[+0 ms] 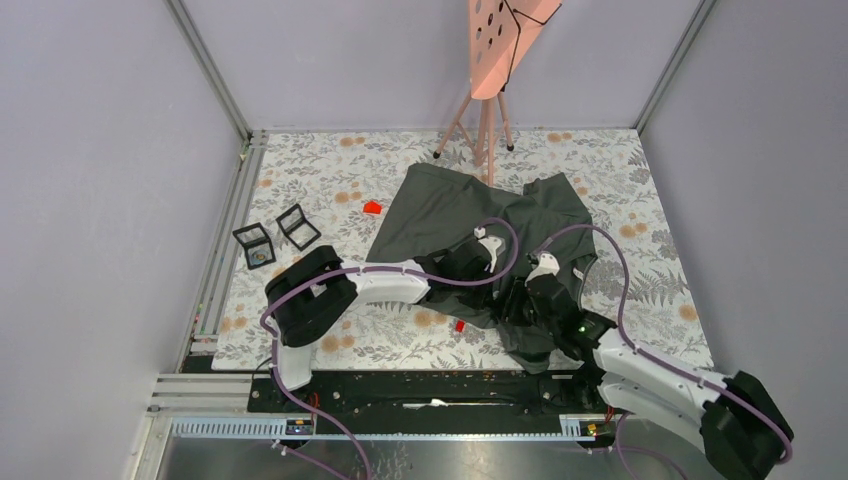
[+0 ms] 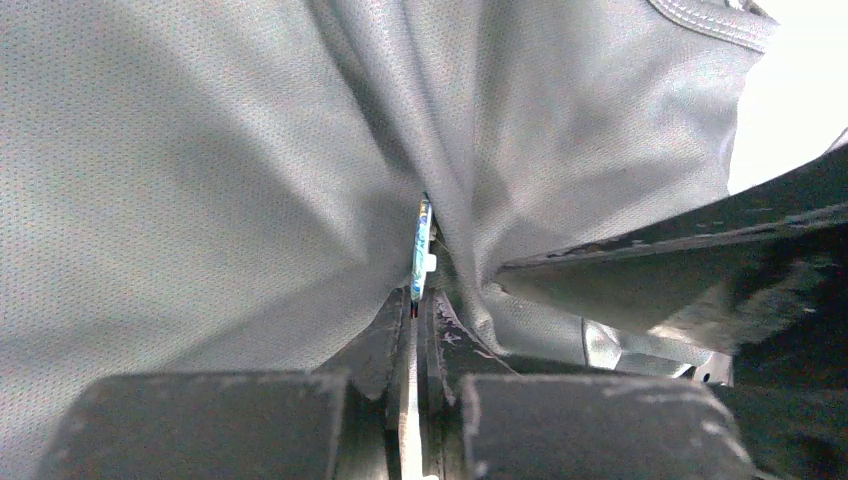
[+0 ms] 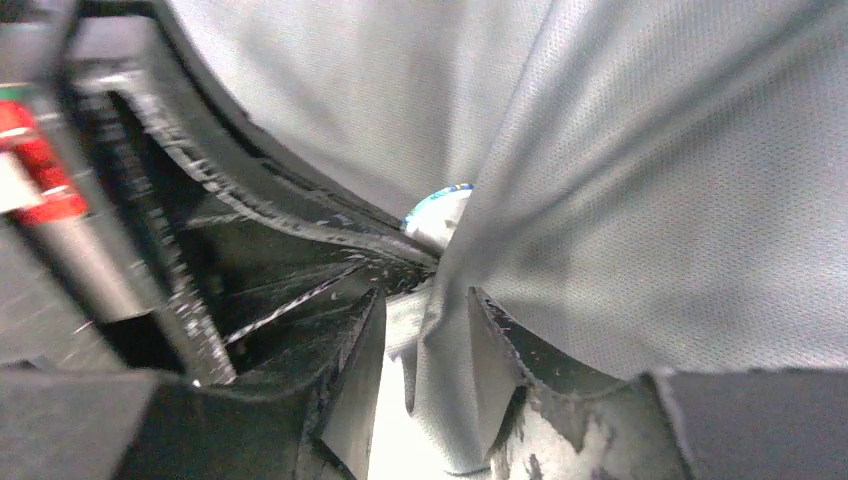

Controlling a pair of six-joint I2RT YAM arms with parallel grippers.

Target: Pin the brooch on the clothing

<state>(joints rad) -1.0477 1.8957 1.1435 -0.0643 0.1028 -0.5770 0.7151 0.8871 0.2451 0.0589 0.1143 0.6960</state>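
The dark grey T-shirt (image 1: pixel 450 205) lies crumpled on the flowered table, and both grippers meet at its near part. My left gripper (image 1: pixel 492 288) is shut on the brooch (image 2: pixel 422 250), a thin blue-and-white piece seen edge-on, pressed into a crease of the fabric (image 2: pixel 200 180). Its fingertips (image 2: pixel 385 325) are almost together. My right gripper (image 1: pixel 520 305) is open around a raised fold of the shirt (image 3: pixel 450 360) just beside it. In the right wrist view the brooch (image 3: pixel 440 212) peeks out between the fabric and the left gripper's fingers. The brooch is hidden in the top view.
Two small black square frames (image 1: pixel 272 238) lie at the table's left. Small red pieces lie by the shirt's far left corner (image 1: pixel 372 207) and near its front edge (image 1: pixel 459 325). A pink perforated board on a tripod (image 1: pixel 492 50) stands at the back.
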